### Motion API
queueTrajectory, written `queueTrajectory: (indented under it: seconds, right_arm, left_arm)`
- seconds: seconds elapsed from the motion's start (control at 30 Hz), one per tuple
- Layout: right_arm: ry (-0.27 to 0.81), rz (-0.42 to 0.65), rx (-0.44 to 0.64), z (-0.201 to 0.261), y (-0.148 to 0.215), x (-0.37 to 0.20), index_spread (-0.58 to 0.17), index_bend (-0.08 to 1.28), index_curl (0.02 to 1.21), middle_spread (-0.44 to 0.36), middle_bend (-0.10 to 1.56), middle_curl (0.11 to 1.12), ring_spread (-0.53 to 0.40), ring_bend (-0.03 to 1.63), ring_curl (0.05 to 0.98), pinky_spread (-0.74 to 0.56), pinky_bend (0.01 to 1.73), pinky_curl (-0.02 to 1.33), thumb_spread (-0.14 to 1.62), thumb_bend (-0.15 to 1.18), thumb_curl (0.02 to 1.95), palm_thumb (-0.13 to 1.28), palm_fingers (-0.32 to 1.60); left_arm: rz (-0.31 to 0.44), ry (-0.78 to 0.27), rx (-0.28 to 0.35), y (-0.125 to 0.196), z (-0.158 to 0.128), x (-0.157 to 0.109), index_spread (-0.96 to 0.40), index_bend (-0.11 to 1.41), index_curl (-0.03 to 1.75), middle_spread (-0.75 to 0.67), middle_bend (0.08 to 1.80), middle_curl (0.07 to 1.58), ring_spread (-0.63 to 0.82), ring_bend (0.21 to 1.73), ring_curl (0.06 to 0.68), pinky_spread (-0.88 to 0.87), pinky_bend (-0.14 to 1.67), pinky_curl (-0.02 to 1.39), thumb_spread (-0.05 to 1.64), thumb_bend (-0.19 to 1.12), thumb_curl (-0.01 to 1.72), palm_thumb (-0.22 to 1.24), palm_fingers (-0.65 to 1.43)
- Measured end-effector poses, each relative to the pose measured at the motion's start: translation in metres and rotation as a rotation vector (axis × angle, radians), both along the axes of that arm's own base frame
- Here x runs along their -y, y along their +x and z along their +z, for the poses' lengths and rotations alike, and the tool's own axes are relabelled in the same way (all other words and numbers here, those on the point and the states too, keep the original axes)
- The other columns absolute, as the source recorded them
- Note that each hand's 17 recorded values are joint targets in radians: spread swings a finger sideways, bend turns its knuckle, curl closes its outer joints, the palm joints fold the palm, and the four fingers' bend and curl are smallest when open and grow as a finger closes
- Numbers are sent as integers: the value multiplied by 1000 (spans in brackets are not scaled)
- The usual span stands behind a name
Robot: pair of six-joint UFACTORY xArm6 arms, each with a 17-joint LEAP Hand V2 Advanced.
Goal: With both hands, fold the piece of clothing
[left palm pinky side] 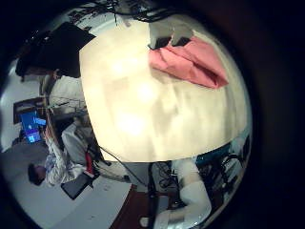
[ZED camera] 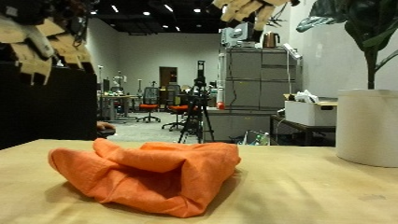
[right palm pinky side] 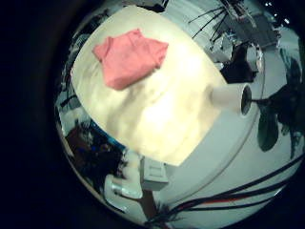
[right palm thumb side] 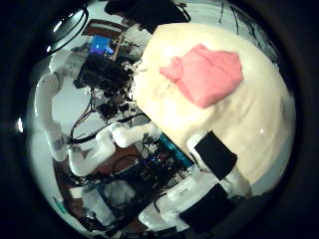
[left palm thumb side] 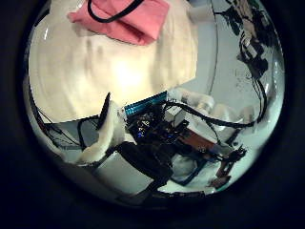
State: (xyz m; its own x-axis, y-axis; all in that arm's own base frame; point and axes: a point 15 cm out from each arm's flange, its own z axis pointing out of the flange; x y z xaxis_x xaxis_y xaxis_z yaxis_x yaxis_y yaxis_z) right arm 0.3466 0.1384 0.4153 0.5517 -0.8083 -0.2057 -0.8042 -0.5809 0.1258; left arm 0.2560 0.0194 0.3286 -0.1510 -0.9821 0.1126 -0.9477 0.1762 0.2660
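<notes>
An orange piece of clothing [ZED camera: 149, 173] lies crumpled and roughly folded in a heap on the light wooden table [ZED camera: 311, 191]. My left hand [ZED camera: 44, 42] hangs high above the table, off to one side of the heap, fingers relaxed and holding nothing. My right hand [ZED camera: 255, 7] shows only as fingertips at the top edge, well above the cloth, also empty. The palm views show the clothing [left palm pinky side: 191, 62] [left palm thumb side: 129, 17] [right palm pinky side: 129, 57] [right palm thumb side: 204, 75] far below on the table, small and apart from both hands.
A large white pot [ZED camera: 367, 126] with a dark-leaved plant [ZED camera: 361, 23] stands at the table's edge on my right hand's side, also seen as the pot [right palm pinky side: 229, 95]. Cabinets, chairs and tripods fill the room behind.
</notes>
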Motion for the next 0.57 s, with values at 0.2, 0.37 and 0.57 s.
queueTrajectory:
  seconds: [0.2,0.37,0.57]
  right_arm:
    - [-18,-50,-46,-19,-41,29,-174,150,268,203,183,315,281,304,231,426,429,302,1406,-10,427,646,-43]
    - [-22,-83,-66,-26,-52,44,-173,157,267,200,184,309,283,286,231,427,414,302,1418,-8,405,639,-28]
    - [-49,-79,-52,-24,-53,54,-167,159,269,201,185,304,285,269,233,427,404,304,1429,-6,391,649,-18]
  left_arm:
    - [14,22,-24,-9,-1,20,116,145,224,339,197,305,567,410,225,516,322,315,1177,-18,360,576,-22]
    - [38,21,-33,-14,-4,19,116,144,229,328,201,311,565,410,226,516,319,314,1175,-17,359,575,-17]
    - [79,15,-30,-17,-5,9,115,144,232,308,204,319,563,413,227,515,317,315,1178,-15,363,591,-12]
